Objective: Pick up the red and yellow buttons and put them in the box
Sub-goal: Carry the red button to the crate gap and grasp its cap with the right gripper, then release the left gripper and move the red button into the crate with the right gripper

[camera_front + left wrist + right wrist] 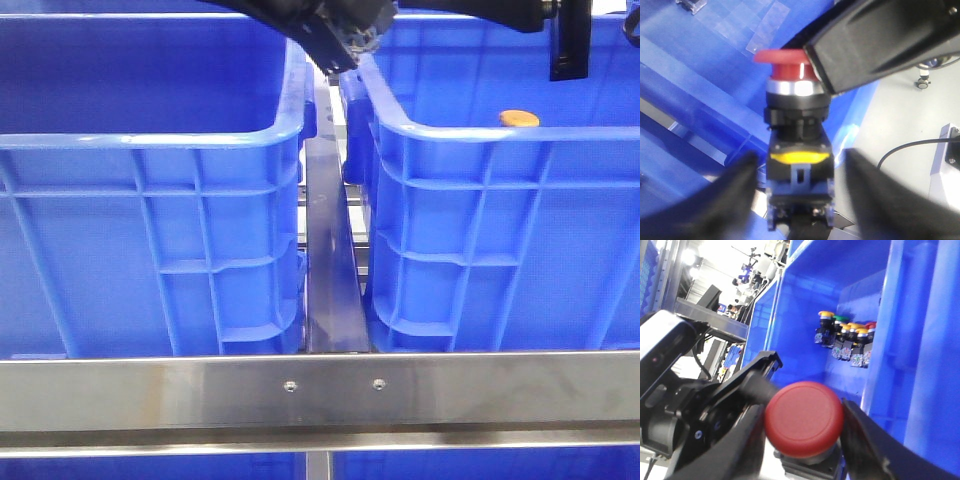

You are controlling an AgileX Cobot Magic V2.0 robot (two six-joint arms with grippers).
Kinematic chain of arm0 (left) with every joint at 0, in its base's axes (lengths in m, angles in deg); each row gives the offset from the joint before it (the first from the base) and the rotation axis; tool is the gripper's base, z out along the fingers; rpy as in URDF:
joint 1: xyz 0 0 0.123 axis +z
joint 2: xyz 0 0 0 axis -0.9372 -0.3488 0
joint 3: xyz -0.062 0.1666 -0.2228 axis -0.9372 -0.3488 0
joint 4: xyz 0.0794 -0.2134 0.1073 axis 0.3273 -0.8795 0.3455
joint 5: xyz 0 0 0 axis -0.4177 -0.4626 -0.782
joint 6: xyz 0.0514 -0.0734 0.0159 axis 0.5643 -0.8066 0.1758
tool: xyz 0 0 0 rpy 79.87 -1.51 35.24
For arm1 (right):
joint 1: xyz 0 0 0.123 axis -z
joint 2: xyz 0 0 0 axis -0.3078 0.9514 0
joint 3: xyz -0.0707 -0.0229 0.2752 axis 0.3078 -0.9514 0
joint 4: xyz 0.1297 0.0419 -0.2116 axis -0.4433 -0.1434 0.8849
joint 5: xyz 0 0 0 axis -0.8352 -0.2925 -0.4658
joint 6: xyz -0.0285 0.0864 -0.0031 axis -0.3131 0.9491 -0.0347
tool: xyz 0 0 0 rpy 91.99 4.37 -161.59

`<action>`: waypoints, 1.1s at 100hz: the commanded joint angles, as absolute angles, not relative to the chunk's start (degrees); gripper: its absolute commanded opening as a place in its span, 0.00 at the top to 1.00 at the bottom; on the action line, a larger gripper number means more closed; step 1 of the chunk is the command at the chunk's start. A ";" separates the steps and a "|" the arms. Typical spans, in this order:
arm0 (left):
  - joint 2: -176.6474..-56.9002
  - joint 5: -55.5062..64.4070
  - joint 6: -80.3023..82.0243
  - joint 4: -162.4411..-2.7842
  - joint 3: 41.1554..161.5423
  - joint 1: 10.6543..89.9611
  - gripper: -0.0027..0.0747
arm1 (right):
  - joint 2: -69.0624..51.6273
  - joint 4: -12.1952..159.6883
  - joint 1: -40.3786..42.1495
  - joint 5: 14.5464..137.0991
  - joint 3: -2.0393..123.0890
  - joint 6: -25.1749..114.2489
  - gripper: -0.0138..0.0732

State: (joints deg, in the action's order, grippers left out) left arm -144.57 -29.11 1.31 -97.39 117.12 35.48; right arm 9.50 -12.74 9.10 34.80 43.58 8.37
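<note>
The red button [804, 418], a wide red cap on a black body, sits between the fingers of my right gripper [802, 409], which is shut on the cap. In the left wrist view the same red button [785, 62] hangs with its black body and yellow strip between the fingers of my left gripper [801, 156]. That gripper is open, with a gap on each side. A yellow button [519, 118] shows inside the right blue crate [480, 135]. The left blue crate [150, 140] looks alike. Which one is the box, I cannot tell.
Several more buttons [845, 340] lie clustered in a corner of a blue crate. Both arms [340, 35] meet high above the narrow gap with a metal bar [330, 280] between the crates. A steel rail [320, 390] runs across the front.
</note>
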 commanded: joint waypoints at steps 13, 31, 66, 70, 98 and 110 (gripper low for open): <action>-142.40 -27.92 1.19 -100.41 118.88 35.06 0.11 | 8.00 -16.92 9.06 30.66 45.30 7.51 0.52; -140.69 -28.03 1.19 -100.41 118.88 35.17 0.11 | 8.00 -17.78 11.72 30.29 45.30 7.51 0.52; -138.68 -28.01 0.95 -99.64 118.88 35.17 0.11 | 8.00 -15.08 30.07 26.42 47.12 7.51 0.52; -138.68 -28.01 0.87 -99.97 118.88 35.17 0.11 | 8.00 -13.16 32.28 27.65 48.52 7.51 0.52; -138.68 -28.01 0.87 -100.33 118.88 35.17 0.11 | 8.06 5.78 36.49 48.48 58.50 1.42 0.52; -138.68 -28.01 0.87 -100.67 118.88 35.17 0.11 | 8.19 5.99 36.49 57.21 58.66 -3.34 0.52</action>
State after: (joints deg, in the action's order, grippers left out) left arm -140.86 -29.52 1.31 -97.57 117.12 35.48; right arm 9.50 7.66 36.15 51.78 56.57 0.59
